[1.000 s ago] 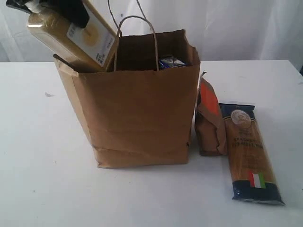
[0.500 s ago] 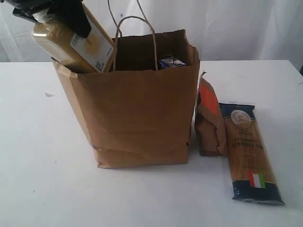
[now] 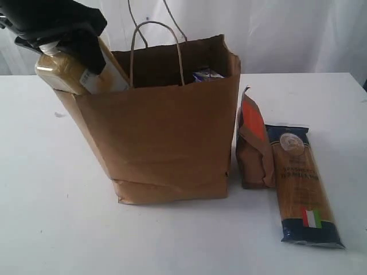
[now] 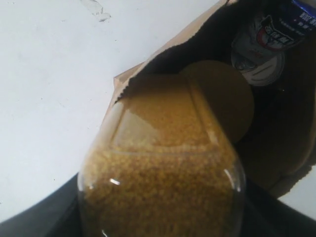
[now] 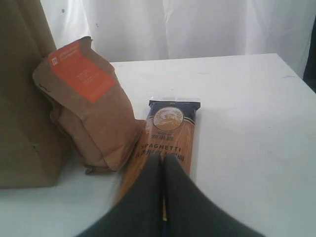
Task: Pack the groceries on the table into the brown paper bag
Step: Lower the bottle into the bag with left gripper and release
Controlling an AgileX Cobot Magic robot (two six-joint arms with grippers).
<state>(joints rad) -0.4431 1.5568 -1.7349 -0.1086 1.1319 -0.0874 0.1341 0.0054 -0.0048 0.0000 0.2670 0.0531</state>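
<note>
The brown paper bag (image 3: 166, 132) stands upright on the white table (image 3: 46, 200). My left gripper (image 3: 57, 26) is shut on the yellow-grain bottle (image 3: 71, 71), which leans tilted into the bag's left top corner. The left wrist view shows the bottle (image 4: 163, 168) between the jaws of that gripper (image 4: 163, 219), entering the bag's mouth. Below it lie a tan lid (image 4: 232, 103) and a foil-topped jar (image 4: 259, 49). A blue-white carton (image 3: 207, 74) peeks over the rim. My right gripper (image 5: 163, 165) is shut and empty, held back in front of the spaghetti pack (image 5: 170, 128).
The brown pouch with an orange label (image 3: 255, 143) leans against the bag's right side, and the spaghetti pack (image 3: 301, 183) lies flat beside it. The bag's cord handles (image 3: 155, 34) stick up above its rim. A white curtain hangs behind.
The left gripper has lowered the bottle further into the bag's left corner, pushing that edge of the bag outward to the left. The right gripper, pouch and spaghetti have not moved.
</note>
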